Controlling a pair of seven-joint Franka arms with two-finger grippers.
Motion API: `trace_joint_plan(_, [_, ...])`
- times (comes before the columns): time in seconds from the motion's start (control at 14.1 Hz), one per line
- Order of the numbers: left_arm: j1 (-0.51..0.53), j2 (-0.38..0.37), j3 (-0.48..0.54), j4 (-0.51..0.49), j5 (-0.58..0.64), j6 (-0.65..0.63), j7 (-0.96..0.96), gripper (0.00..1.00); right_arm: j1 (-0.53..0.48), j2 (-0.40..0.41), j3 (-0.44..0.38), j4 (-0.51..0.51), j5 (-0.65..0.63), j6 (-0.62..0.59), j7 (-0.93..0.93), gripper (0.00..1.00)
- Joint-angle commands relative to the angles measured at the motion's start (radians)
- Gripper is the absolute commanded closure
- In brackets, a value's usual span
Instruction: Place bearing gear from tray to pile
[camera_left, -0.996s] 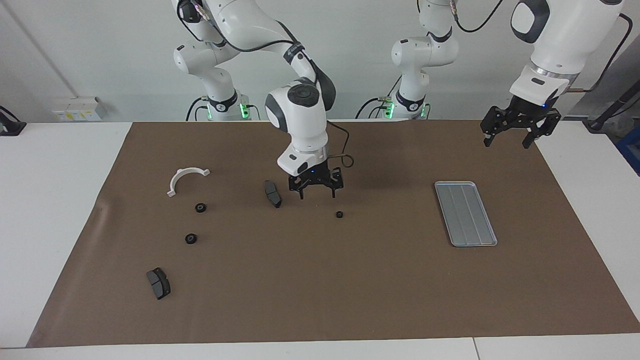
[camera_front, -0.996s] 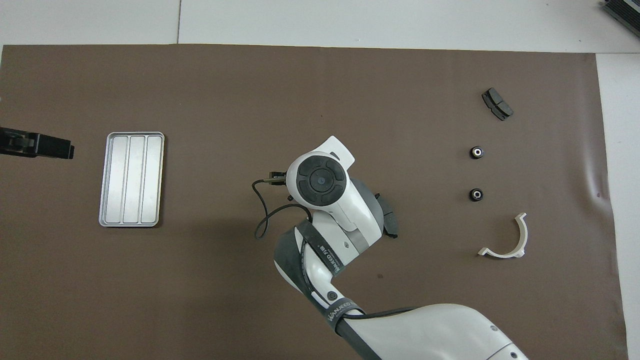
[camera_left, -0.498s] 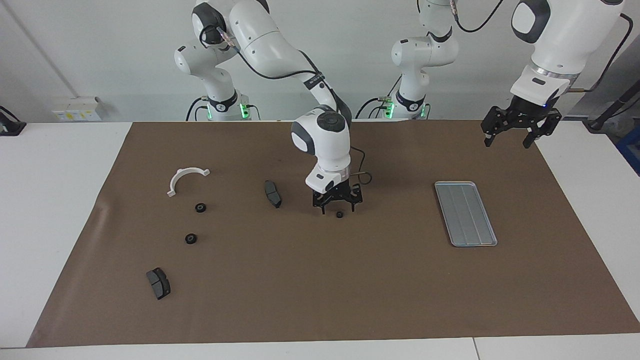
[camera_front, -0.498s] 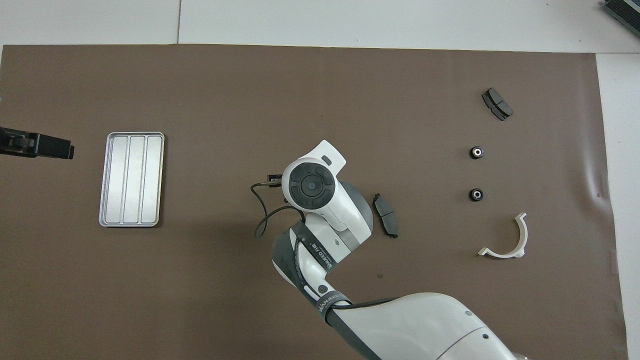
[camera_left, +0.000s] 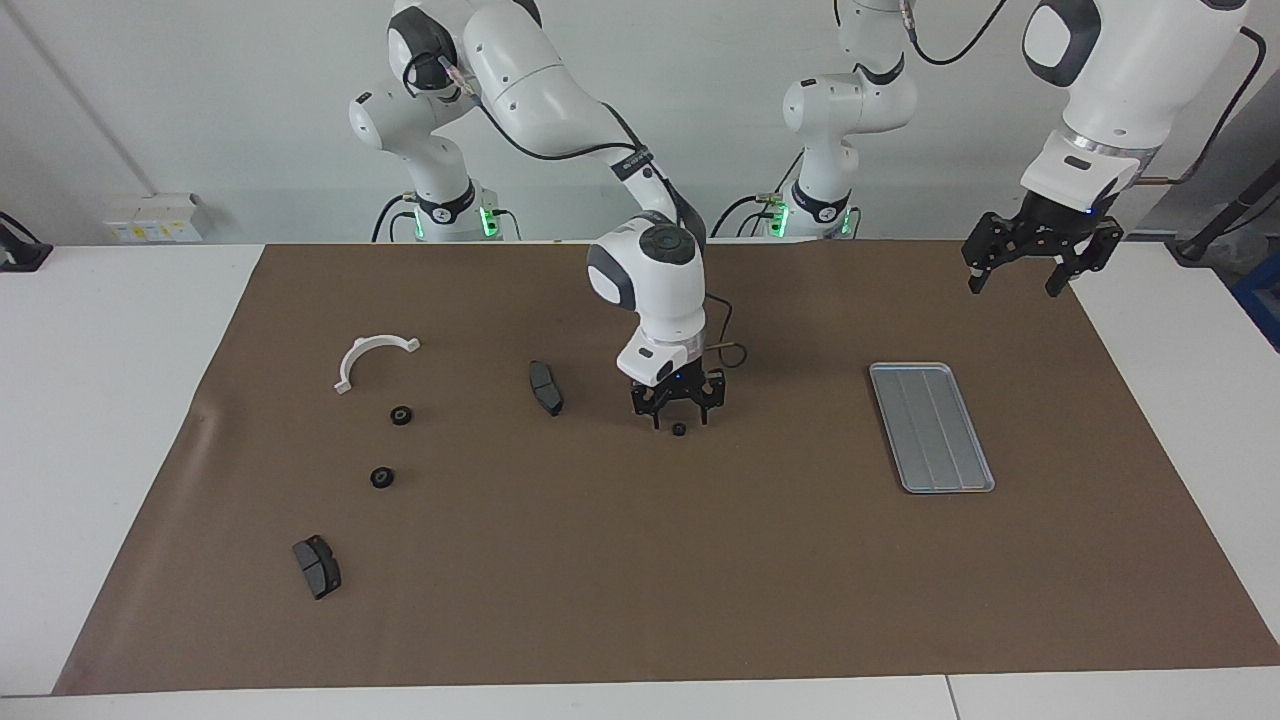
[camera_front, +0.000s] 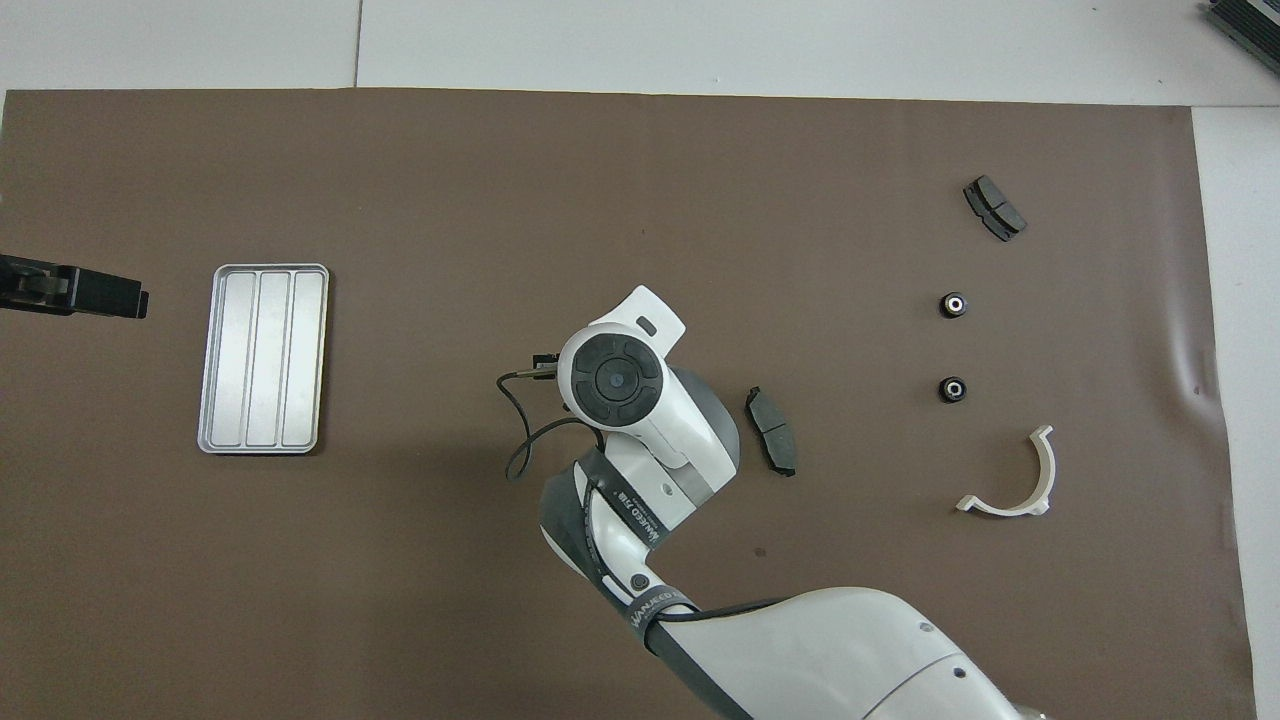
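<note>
the right gripper (camera_left: 679, 418), black and two-fingered, is low over the brown paper mat (camera_left: 640, 560) at the middle of the facing view, its fingers straddling a small black round bearing gear (camera_left: 679, 430) that sits on the mat; whether they already pinch it cannot be told. in the overhead view the white wrist hides both gripper and gear. a black band on that arm, lower centre of the overhead view, carries white lettering that looks like "wanjeed", too small to be sure.

the flat rectangular silver-grey ridged metal tray (camera_left: 931, 427) lies at centre right of the facing view, nothing in it. the left gripper (camera_left: 1040, 262) waits in the upper right of that view, over the mat's corner, fingers spread and holding nothing.

the pile is scattered at centre left of the facing view: a white half-ring bracket (camera_left: 370, 358), two more small black gears (camera_left: 401, 415) (camera_left: 381, 478), a dark grey brake pad (camera_left: 545, 387) near the right gripper, and another brake pad (camera_left: 317, 566) at lower left.
</note>
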Motion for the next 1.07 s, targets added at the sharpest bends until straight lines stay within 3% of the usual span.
trace_joint_plan(0.0, [-0.002,-0.02,0.003,-0.016,0.009,-0.011,-0.002,0.0,-0.007,0.005,0.001,-0.008,-0.016,0.047,-0.014,0.28])
trace_joint_plan(0.36, [-0.002,-0.022,0.005,-0.016,0.009,-0.012,-0.002,0.0,-0.004,0.019,0.0,-0.017,-0.016,0.081,-0.016,0.29])
trace_joint_plan(0.57, [0.002,-0.025,0.005,-0.022,0.009,-0.012,0.0,0.0,-0.003,0.018,0.0,-0.021,-0.018,0.073,-0.018,0.31])
trace_joint_plan(0.64, [0.002,-0.026,0.005,-0.022,0.009,-0.015,-0.002,0.0,-0.003,0.018,0.0,-0.021,-0.018,0.068,-0.021,0.37])
trace_joint_plan(1.0, [0.003,-0.025,0.005,-0.022,0.009,-0.008,-0.008,0.0,0.005,0.015,0.0,-0.021,-0.018,0.022,-0.024,0.38])
